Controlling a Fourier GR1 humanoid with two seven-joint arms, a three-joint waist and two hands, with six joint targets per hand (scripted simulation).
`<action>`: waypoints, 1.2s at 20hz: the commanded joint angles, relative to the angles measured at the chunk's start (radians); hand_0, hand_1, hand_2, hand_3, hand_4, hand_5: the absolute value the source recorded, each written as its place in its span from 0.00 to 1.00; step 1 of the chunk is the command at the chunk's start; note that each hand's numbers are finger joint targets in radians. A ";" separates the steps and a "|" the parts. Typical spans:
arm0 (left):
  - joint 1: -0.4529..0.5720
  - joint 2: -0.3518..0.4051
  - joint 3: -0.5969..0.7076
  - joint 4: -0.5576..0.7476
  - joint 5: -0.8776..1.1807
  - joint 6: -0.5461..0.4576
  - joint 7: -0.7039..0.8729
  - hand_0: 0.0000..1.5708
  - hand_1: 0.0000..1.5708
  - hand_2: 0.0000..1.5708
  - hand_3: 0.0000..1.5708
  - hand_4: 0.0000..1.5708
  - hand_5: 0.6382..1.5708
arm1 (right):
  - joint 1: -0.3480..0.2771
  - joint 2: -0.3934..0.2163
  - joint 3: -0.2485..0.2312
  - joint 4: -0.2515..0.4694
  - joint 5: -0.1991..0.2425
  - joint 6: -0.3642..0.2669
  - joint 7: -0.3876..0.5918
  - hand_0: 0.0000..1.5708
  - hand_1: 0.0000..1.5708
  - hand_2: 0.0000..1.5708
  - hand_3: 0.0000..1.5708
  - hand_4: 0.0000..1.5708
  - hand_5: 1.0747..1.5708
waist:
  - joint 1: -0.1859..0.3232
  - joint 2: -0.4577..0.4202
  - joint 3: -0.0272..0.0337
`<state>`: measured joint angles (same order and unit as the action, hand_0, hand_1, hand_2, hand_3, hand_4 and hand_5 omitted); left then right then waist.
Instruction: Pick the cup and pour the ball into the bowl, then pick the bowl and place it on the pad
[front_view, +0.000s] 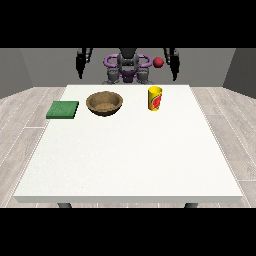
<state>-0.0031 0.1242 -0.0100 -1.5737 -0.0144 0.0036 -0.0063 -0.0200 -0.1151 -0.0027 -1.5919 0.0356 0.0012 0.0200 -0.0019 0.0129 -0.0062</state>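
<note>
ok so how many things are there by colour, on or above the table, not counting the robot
green: 1, the pad
brown: 1, the bowl
yellow: 1, the cup, with a red mark on its side
red: 1, the ball, in the air above the cup
total: 4

We see the robot upright behind the far edge, both arms hanging down at its sides, apart from the body. The hand at the view's left (80, 69) hangs low with its fingers pointing down. The hand at the view's right (174, 70) hangs the same way; whether either hand's fingers are curled we cannot tell.
</note>
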 joint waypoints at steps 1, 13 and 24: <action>-0.005 0.019 0.006 -0.057 0.006 -0.004 0.037 0.00 0.00 0.00 0.00 0.42 0.99 | -0.005 -0.023 -0.007 -0.057 -0.004 0.006 0.037 0.00 0.00 0.00 0.00 0.56 0.92 | 0.000 -0.152 0.0036; 0.063 -0.104 -0.053 -0.319 0.135 0.104 0.479 0.00 0.00 0.00 0.00 0.39 0.99 | 0.107 0.042 -0.025 -0.297 -0.160 -0.054 0.457 0.00 0.00 0.00 0.00 0.55 0.92 | -0.023 -0.431 0.0062; -0.136 -0.090 -0.031 -0.227 0.056 0.101 0.179 0.00 0.00 0.00 0.00 0.37 0.97 | -0.096 0.058 -0.078 -0.295 -0.144 -0.080 0.251 0.00 0.00 0.00 0.00 0.46 0.96 | -0.025 0.026 0.0057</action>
<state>-0.0809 0.0139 -0.0790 -1.8550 0.0322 0.1372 0.2788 -0.0233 -0.0733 -0.0613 -1.9140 -0.1170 -0.0498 0.3235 -0.0370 -0.1054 0.0000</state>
